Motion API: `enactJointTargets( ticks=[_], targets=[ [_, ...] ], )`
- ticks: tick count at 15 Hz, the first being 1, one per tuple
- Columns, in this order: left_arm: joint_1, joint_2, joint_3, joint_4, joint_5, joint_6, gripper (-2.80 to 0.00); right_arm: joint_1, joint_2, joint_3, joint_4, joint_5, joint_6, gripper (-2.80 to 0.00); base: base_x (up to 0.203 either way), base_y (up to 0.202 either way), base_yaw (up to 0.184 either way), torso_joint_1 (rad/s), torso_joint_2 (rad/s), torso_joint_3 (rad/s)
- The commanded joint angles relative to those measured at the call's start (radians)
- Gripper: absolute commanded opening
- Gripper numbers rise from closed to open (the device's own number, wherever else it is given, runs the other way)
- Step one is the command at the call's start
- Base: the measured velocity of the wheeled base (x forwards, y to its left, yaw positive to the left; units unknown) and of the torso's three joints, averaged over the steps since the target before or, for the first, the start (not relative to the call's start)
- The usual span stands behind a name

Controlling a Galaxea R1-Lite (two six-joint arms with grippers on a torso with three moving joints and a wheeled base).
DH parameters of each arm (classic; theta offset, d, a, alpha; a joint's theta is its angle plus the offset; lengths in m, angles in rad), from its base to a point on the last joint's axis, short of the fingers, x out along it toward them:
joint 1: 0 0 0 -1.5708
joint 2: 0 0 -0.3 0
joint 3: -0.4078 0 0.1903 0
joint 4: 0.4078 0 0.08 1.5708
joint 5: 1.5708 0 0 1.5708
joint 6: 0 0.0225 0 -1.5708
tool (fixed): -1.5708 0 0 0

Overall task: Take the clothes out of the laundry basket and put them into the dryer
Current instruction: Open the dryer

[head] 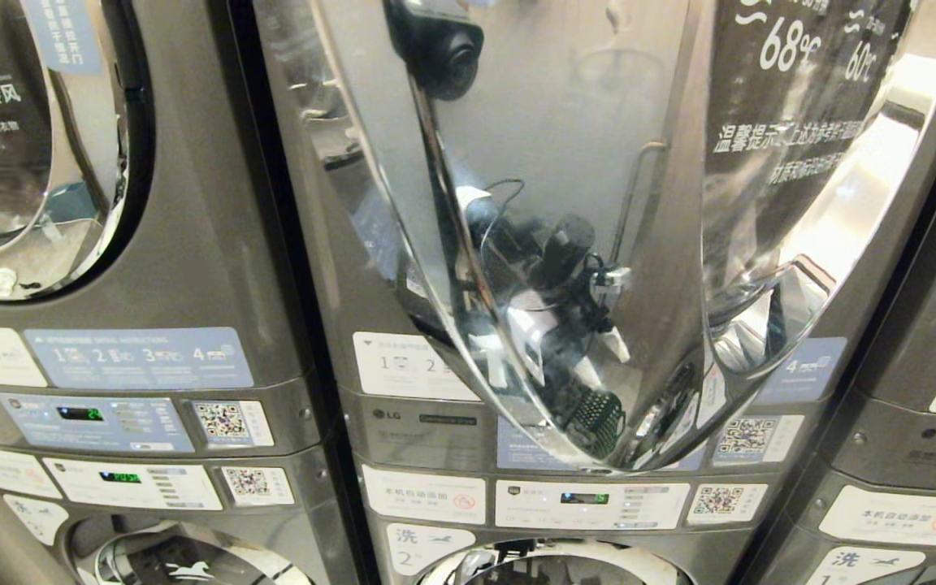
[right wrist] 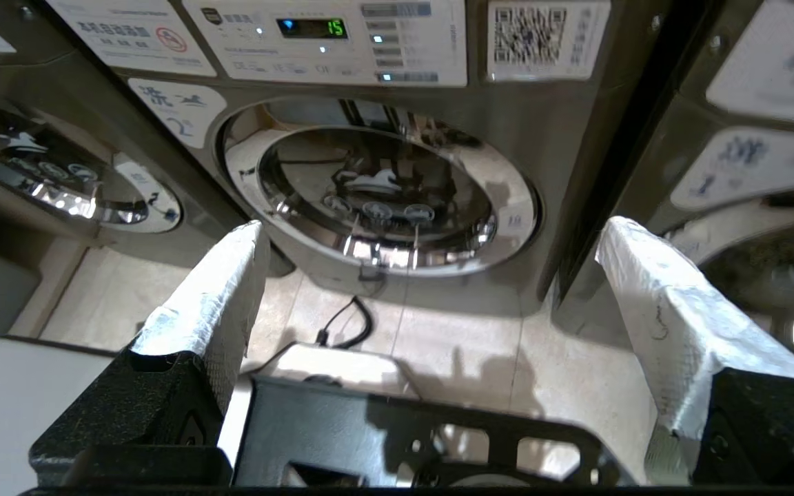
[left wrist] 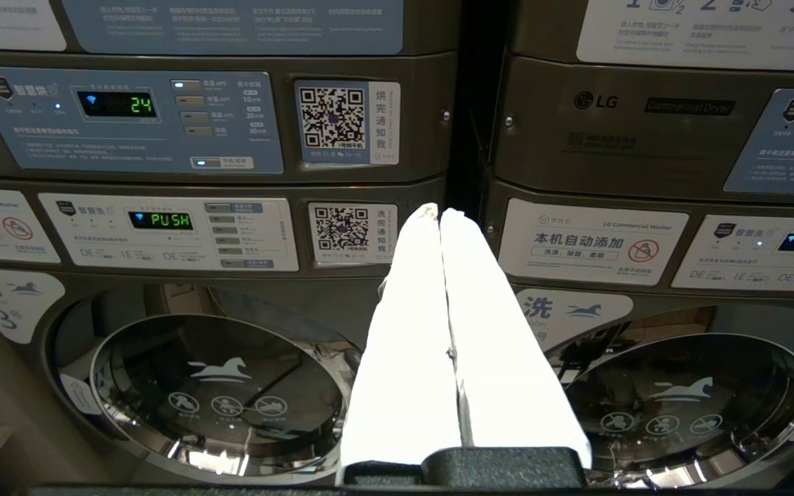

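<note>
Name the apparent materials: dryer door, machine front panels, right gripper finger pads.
Dryer door: likely polished chrome-look metal or plated plastic; mirror-like reflections.
Front panels: dark grey, brushed-metal look, maybe painted steel; soft sheen.
Finger pads on the open right gripper: white, textured wrap, probably tape or fabric.

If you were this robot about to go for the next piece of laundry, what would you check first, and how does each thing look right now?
1. Dryer door open: ok, it stands swung out in the head view.
2. Right gripper ready to grasp: ok, fingers spread wide, nothing between them.
3. Left gripper out of the way: ok, fingers pressed together and empty, facing the lower washers.
4. Laundry basket located: cannot tell, it shows in no view.
5. Clothes already in the drum: cannot tell, the door blocks the opening.
6. Floor by the washer: not ok, a black cable lies there.
</note>
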Motion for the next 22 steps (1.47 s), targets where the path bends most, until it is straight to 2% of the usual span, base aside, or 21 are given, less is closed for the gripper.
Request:
enactJointTargets(
  ticks=[1, 3, 4, 5, 6, 9, 10, 12, 17, 19, 22],
  targets=[
    [0.000, 0.001, 0.000, 0.000, 0.000, 0.000, -2.80, -0.047, -0.041, 0.082, -0.112, 0.015, -0.060, 0.00, 0.000, 0.000, 0.000, 0.000, 0.00, 0.000],
    [0.000, 0.000, 0.000, 0.000, 0.000, 0.000, -2.80, -0.060, -0.035, 0.206, -0.327, -0.017, -0.152, 0.00, 0.000, 0.000, 0.000, 0.000, 0.00, 0.000],
    [0.000, 0.001, 0.000, -0.001, 0.000, 0.000, -2.80, -0.104, -0.004, 0.247, -0.442, -0.020, -0.184, 0.00, 0.000, 0.000, 0.000, 0.000, 0.00, 0.000],
    [0.000, 0.001, 0.000, -0.001, 0.000, -0.001, -2.80, -0.137, 0.018, 0.269, -0.475, -0.015, -0.211, 0.00, 0.000, 0.000, 0.000, 0.000, 0.00, 0.000],
    [0.000, 0.001, 0.000, 0.000, 0.000, 0.000, -2.80, -0.150, 0.016, 0.271, -0.471, -0.012, -0.215, 0.00, 0.000, 0.000, 0.000, 0.000, 0.00, 0.000],
    [0.000, 0.000, 0.000, 0.000, 0.000, 0.000, -2.80, -0.285, 0.017, 0.272, -0.466, -0.009, -0.220, 0.00, 0.000, 0.000, 0.000, 0.000, 0.00, 0.000],
    [0.000, 0.001, 0.000, -0.002, 0.000, 0.000, -2.80, -0.279, -0.007, 0.272, -0.465, -0.009, -0.222, 0.00, 0.000, 0.000, 0.000, 0.000, 0.00, 0.000],
    [0.000, 0.001, 0.000, -0.001, 0.000, 0.000, -2.80, -0.193, -0.045, 0.272, -0.464, -0.009, -0.224, 0.00, 0.000, 0.000, 0.000, 0.000, 0.00, 0.000],
    [0.000, 0.000, 0.000, -0.002, -0.001, -0.005, -2.80, -0.206, -0.320, 0.272, -0.466, -0.014, -0.230, 0.00, 0.000, 0.000, 0.000, 0.000, 0.00, 0.000],
    [0.000, 0.000, 0.000, -0.002, -0.001, -0.005, -2.80, -0.211, -0.317, 0.272, -0.464, -0.042, -0.198, 0.00, 0.000, 0.000, 0.000, 0.000, 0.00, 0.000],
    [0.000, 0.000, 0.000, -0.002, -0.001, -0.006, -2.80, -0.211, -0.317, 0.272, -0.464, -0.042, -0.197, 0.00, 0.000, 0.000, 0.000, 0.000, 0.00, 0.000]
  ],
)
